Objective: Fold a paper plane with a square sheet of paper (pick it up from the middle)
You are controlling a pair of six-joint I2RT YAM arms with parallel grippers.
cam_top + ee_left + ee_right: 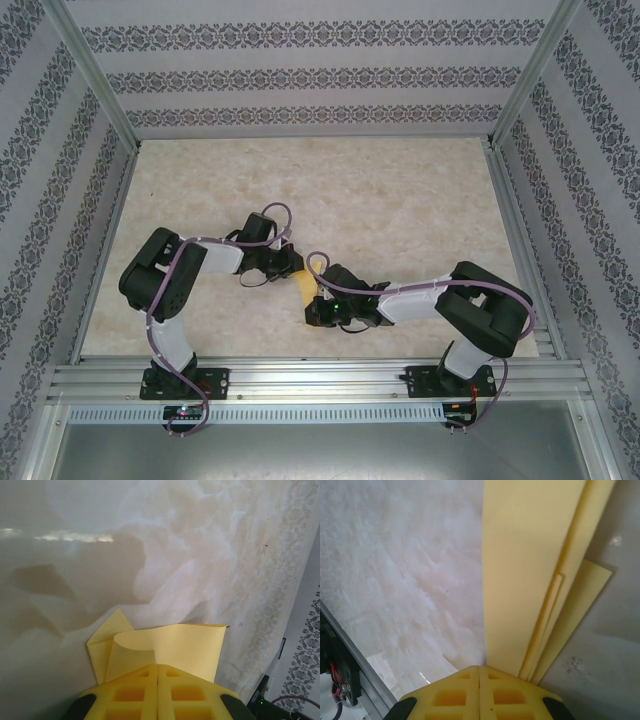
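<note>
My left end effector (158, 667) is clenched on one edge of the folded yellow sheet of paper (186, 645). My right end effector (479, 668) pinches its layered opposite end. Both arms bend inward, wrists meeting above the bench (400, 210).

Beige marbled tabletop (400, 200); patterned walls (300, 70); aluminium rail (320, 378).

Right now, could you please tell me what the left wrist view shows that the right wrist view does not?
Left wrist: the yellow paper curls over a folded corner, beside a patterned wall. Right wrist: its long stacked layers and an aluminium rail. Both: the left claw or right claw shut on that paper, over the marbled table.
</note>
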